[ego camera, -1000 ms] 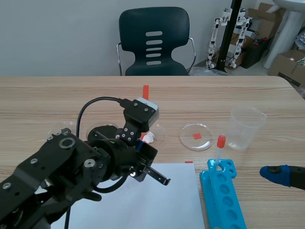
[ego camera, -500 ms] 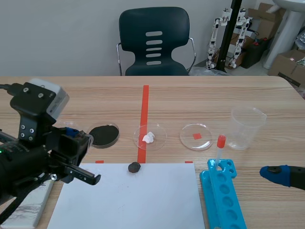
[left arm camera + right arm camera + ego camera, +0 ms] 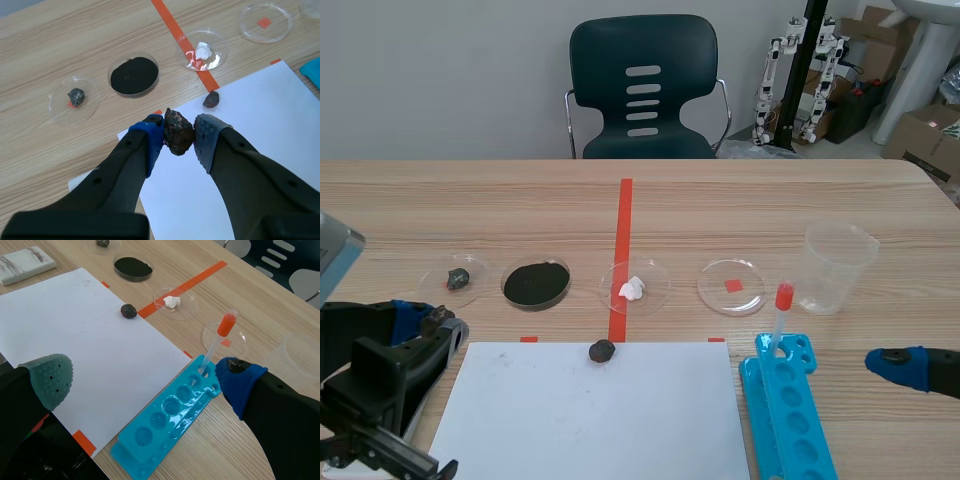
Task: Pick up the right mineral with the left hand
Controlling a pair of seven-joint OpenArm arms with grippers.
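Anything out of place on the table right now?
One thing: a small dark rock lies loose at the far edge of the white paper, unlike the grey rock in its dish. The left hand grips a reddish-dark mineral. Nothing spilled or broken.

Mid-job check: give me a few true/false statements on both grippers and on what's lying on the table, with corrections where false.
1. The left gripper is shut on a dark mineral. True.
2. The right gripper holds the dropper. False: it is open, and the dropper stands in the blue rack.
3. A smaller dark mineral lies at the white paper's far edge. True.
4. The plastic cup lies on its side. False: it stands upright.
5. The white chunk lies on the paper. False: it lies in a clear dish beyond the paper.
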